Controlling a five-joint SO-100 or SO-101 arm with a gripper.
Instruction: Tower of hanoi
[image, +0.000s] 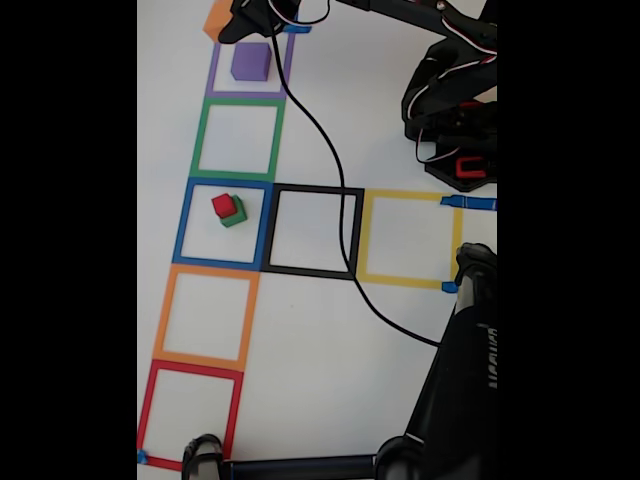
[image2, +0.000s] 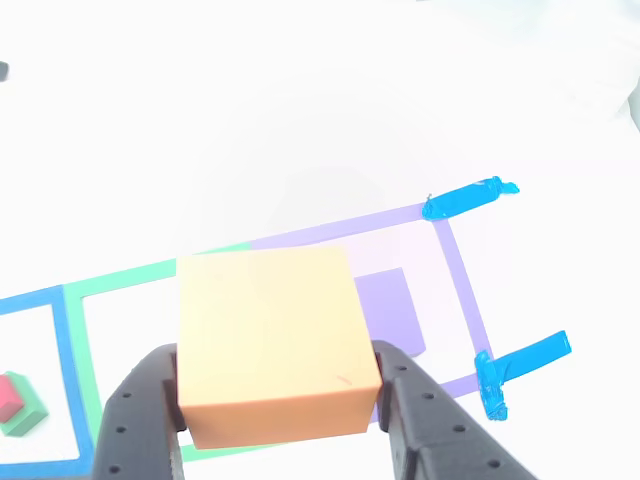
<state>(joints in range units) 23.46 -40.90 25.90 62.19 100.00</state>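
The white surface (image: 400, 100) carries a line of taped square outlines, and I am mid-carry over its far end: my tool (image2: 278, 400) is clamped on the orange cube (image2: 270, 345), one dark finger pressed against each side, the cube lifted clear of the surface. I judge this the transport step of the puzzle, the second-largest piece travelling to be stacked. In the fixed view the orange cube (image: 218, 18) shows at the top edge, just beside the purple square outline (image: 248, 95), partly hidden by my arm. The purple cube (image: 250, 61), the biggest piece, sits inside that outline, and in the other view its top (image2: 385, 305) peeks out from behind the orange one, below and beyond it. If the orange is meant for the purple, the next move calls for centring it over that top, lowering until the faces meet flat, then letting go without nudging the stack. The orange cube looks plain, matte and sharp-edged, with one faint scratch on its near face. Smaller still, the green cube (image: 235, 212) rests in the blue square outline (image: 222, 222) with the tiny red cube (image: 223, 205) perched on top, slightly askew, well apart from my tool.
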